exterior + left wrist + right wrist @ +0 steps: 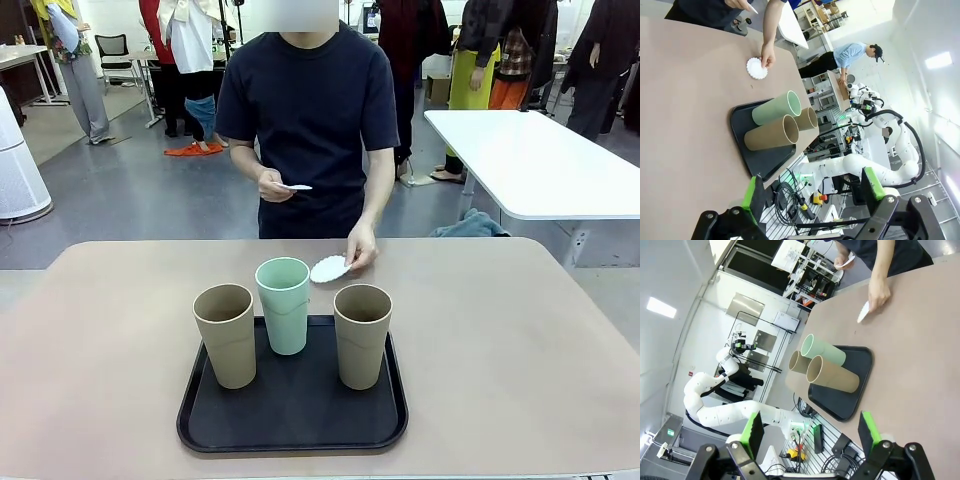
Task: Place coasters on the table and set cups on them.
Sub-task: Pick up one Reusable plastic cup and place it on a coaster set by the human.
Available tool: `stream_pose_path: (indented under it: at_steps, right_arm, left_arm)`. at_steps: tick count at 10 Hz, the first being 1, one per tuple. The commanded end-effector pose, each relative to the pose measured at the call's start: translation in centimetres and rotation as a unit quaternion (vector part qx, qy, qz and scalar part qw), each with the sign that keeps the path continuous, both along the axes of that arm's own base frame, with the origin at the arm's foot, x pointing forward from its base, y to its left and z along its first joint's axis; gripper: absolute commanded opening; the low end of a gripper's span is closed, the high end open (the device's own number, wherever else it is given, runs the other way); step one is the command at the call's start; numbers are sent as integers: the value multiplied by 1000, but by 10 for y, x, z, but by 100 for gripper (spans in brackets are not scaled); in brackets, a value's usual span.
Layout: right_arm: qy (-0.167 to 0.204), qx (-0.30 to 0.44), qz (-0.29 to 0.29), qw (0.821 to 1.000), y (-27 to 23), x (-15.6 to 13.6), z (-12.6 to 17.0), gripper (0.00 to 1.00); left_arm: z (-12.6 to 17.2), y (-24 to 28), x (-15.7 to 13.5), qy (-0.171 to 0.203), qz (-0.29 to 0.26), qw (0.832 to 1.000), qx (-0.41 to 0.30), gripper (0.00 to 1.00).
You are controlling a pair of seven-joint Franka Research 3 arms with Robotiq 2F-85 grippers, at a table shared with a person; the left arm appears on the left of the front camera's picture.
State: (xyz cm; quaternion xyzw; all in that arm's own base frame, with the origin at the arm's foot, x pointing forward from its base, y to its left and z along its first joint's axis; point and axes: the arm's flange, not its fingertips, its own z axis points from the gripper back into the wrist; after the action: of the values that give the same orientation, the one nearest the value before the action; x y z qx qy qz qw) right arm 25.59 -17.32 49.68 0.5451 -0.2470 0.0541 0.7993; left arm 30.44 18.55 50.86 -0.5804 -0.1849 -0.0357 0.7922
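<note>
One coaster [329, 268] is sitting tilted in a person's hand [362, 246] near the far edge of the table [520, 340], just beyond the far edge of the tray [290, 425]. I am not able to tell whether it is touching the tabletop yet. The person's raised hand [270, 184] is holding another coaster [296, 187] back from the table. The cups are all standing upright on the tray: the mint cup [285, 305] at its far edge, the left tan cup [226, 335] and right tan cup [362, 335] toward its side edges.

I am judging this as the first step: coasters are going down and no cup is set on one. My left claw [812, 192] and right claw [810, 429] are both hanging spread wide, pinching nothing, well apart from the cups.

Next I am expecting to wait for the hand to clear, then take a tan cup by its open outer side, lift it over the tray's rim and centre it on a disc. Bare table is lying wide to the tray's left and right; the far strip is narrower and the hand is occupying it.
</note>
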Motion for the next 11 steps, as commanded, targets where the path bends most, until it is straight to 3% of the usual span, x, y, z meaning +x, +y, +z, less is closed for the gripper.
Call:
stream_pose_path:
  at_steps: [1,11]
  right_arm:
    - [-7,8,2,1000,0,2,0,100]
    - [-7,8,2,1000,0,2,0,100]
  left_arm:
    - [1,1,0,-2,1,1000,-7,100]
    - [1,1,0,-2,1,1000,-7,100]
